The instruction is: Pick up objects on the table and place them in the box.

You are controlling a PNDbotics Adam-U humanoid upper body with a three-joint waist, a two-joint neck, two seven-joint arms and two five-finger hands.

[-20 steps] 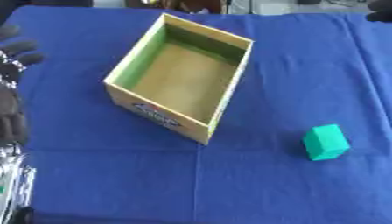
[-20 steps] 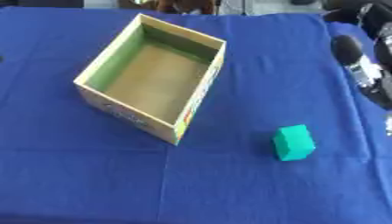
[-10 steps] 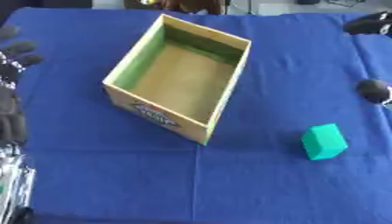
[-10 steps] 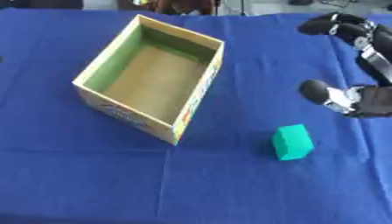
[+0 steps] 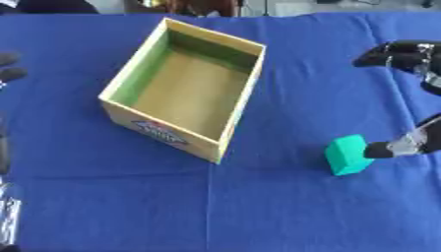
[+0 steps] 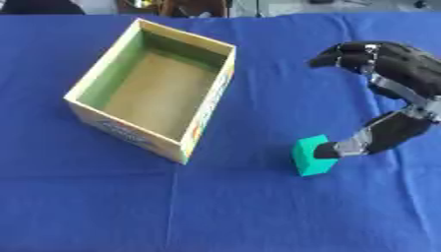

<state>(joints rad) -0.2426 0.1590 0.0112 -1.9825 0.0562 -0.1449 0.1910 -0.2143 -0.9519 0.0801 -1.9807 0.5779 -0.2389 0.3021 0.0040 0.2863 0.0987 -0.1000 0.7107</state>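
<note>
Now | right hand (image 6: 392, 78) open, thumb above green block (image 6: 311, 156) | box (image 6: 151, 114) apart

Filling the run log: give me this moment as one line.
right hand: open, thumb above block | block: on cloth, ungrasped | box: empty | left hand: idle at left edge

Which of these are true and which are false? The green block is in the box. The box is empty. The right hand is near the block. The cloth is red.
1. The green block is inside the box. False: it sits on the blue cloth, to the right of the box.
2. The box is empty. True: only its bare brown floor shows.
3. The right hand is near the block. True: its thumb tip is over the block, with the fingers arched above.
4. The cloth is red. False: it is blue.
</note>
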